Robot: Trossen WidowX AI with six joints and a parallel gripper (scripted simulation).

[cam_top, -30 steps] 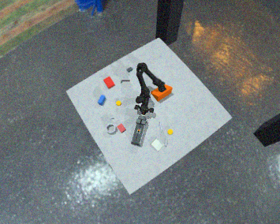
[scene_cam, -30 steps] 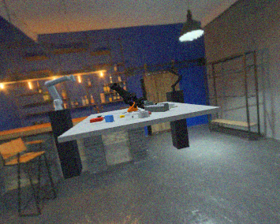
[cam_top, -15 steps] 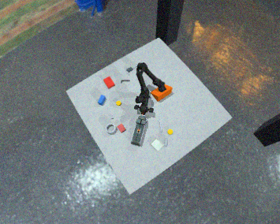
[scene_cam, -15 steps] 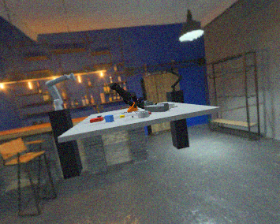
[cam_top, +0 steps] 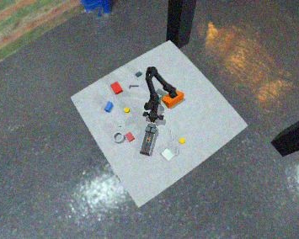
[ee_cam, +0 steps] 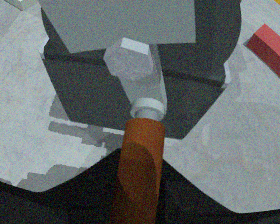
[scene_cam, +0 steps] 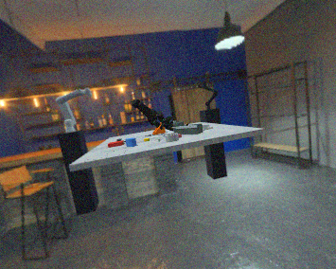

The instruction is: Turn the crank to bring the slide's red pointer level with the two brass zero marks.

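Note:
The crank machine (cam_top: 146,147) (scene_cam: 189,129) is a long dark grey box on the table. A small orange-red spot (cam_top: 148,139) shows on its top; whether it is the pointer is too small to tell. The brass marks cannot be made out. In the wrist view the grey crank arm (ee_cam: 143,85) runs from its hub down to the orange-brown handle (ee_cam: 144,132), slightly right of straight down. My gripper (cam_top: 152,120) (ee_cam: 136,159) is at the machine's end nearest the arm, shut on the handle. The handle's lower part is between the black fingers.
An orange block (cam_top: 173,99) is under the arm. A red block (cam_top: 116,87), blue block (cam_top: 109,106), yellow disc (cam_top: 126,110), grey ring (cam_top: 119,137) and small red block (cam_top: 130,136) (ee_cam: 271,52) lie on one side. A pale block (cam_top: 168,154) and another yellow piece (cam_top: 182,140) lie on the other.

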